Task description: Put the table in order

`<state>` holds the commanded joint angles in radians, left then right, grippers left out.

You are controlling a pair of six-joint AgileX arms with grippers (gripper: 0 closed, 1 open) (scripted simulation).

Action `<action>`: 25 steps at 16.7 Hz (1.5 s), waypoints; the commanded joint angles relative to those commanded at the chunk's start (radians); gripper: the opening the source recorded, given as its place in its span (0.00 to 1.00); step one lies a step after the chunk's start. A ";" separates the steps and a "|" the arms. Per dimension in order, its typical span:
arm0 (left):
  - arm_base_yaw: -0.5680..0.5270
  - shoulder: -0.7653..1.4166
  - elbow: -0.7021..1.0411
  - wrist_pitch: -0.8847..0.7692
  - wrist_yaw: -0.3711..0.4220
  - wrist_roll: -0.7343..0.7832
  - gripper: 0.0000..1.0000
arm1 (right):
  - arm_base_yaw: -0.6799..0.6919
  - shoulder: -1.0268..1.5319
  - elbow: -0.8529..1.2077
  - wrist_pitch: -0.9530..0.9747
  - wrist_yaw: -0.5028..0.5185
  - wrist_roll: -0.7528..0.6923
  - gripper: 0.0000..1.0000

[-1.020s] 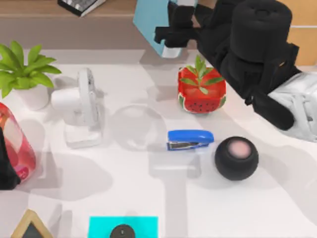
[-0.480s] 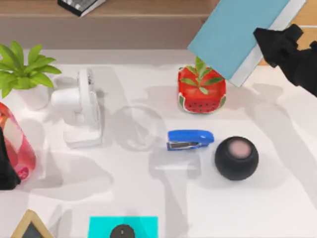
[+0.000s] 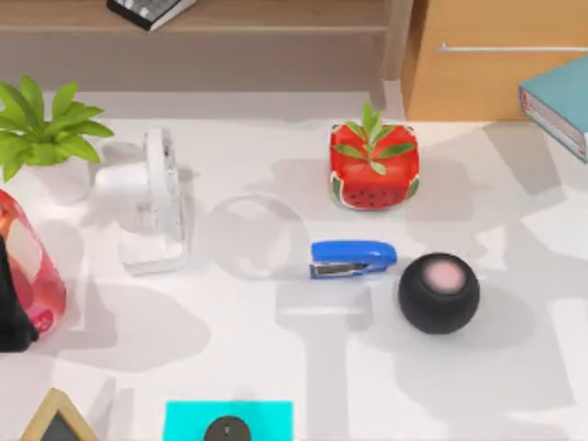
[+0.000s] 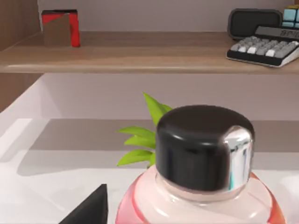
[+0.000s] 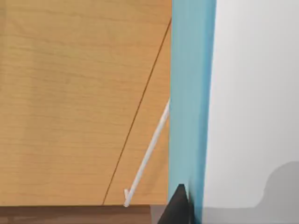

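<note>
Left gripper [image 4: 86, 210]: matte black, angular wedge tip. Right gripper [image 5: 176, 205]: matte black, pointed finger tip. No markings.

On the table [image 3: 514, 386], the stapler [image 3: 353, 258] lies between the glass dish [image 3: 254, 235] at left and the speaker [image 3: 438, 292] at right.

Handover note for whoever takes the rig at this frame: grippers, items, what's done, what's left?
Left gripper: at the table's left edge, beside the pink bottle.
Right gripper: holds the teal book off the table at the right edge, by the drawer cabinet.
On the table: blue stapler, black speaker, watermelon planter, white fan.
Done: book lifted.
Left: likely stow the book, then sort the rest.
</note>
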<state>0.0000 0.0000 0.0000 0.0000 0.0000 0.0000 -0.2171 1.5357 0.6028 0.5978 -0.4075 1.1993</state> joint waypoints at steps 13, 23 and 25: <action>0.000 0.000 0.000 0.000 0.000 0.000 1.00 | -0.302 0.346 0.290 0.106 -0.051 0.252 0.00; 0.000 0.000 0.000 0.000 0.000 0.000 1.00 | -0.274 0.420 0.385 0.096 -0.025 0.262 0.00; 0.000 0.000 0.000 0.000 0.000 0.000 1.00 | -0.266 0.438 0.403 0.091 -0.015 0.263 0.00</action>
<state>0.0000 0.0000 0.0000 0.0000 0.0000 0.0000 -0.4831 1.9739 1.0053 0.6888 -0.4227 1.4626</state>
